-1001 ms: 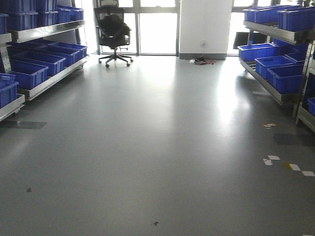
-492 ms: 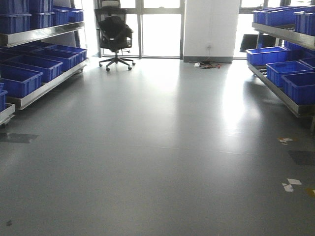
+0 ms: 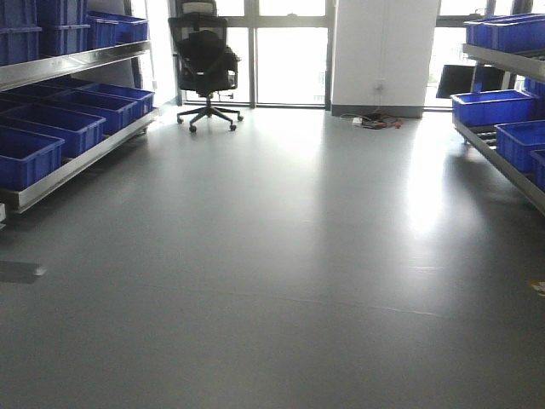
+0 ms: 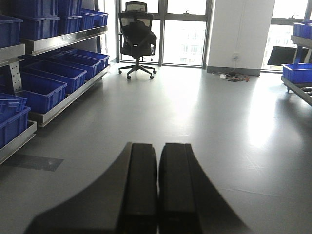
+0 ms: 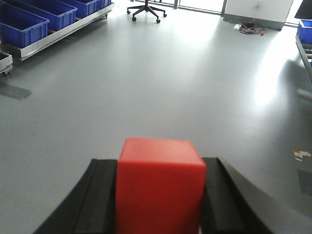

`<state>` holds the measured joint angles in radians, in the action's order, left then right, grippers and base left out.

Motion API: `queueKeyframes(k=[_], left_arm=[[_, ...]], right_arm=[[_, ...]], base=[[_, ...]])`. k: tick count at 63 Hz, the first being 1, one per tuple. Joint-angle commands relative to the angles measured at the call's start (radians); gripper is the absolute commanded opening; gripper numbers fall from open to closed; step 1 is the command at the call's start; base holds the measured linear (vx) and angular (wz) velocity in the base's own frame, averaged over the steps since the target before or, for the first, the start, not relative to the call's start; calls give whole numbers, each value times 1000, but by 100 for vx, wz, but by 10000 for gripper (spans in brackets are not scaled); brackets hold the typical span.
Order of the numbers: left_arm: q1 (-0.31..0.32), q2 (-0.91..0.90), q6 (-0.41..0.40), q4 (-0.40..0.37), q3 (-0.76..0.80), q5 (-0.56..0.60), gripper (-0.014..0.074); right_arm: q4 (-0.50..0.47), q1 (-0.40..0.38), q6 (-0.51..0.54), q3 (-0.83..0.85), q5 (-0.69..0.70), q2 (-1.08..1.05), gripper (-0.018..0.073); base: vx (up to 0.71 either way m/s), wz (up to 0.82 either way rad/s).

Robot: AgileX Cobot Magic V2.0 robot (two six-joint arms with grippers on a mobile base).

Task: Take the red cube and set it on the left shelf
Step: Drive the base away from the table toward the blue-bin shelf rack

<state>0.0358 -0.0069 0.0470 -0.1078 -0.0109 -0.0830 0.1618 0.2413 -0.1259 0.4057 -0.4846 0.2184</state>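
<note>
The red cube point(image 5: 161, 185) fills the bottom middle of the right wrist view, clamped between the two black fingers of my right gripper point(image 5: 161, 168), which is shut on it above the grey floor. My left gripper point(image 4: 158, 148) is shut with nothing in it, its black fingers side by side. The left shelf point(image 3: 72, 58) is a shiny steel rack running along the left wall, lined with dark blue crates point(image 3: 55, 126); the same left shelf point(image 4: 63, 38) shows in the left wrist view and its lowest tier point(image 5: 53, 36) in the right wrist view. Neither gripper shows in the front view.
A black office chair point(image 3: 207, 64) stands at the far end by the windows. Cables point(image 3: 376, 123) lie at the foot of a white pillar point(image 3: 383, 51). A second steel rack with blue crates point(image 3: 502, 119) lines the right wall. Grey floor point(image 3: 281, 256) lies between the racks.
The view has advanced down the aisle: the chair and windows are larger, both racks have slid outward, and the tape marks on the floor at right have passed almost out of frame.
</note>
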Motion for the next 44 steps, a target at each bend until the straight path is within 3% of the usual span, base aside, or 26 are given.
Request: queueKeyframes(k=[1, 44], left_arm=[[-1, -14, -7, -5, -24, 91, 102], [-1, -14, -7, -5, -24, 91, 102]], right_arm=[[17, 0, 9, 25, 88, 11, 70], [17, 0, 9, 25, 88, 11, 70]], base=[[63, 13], [68, 34]])
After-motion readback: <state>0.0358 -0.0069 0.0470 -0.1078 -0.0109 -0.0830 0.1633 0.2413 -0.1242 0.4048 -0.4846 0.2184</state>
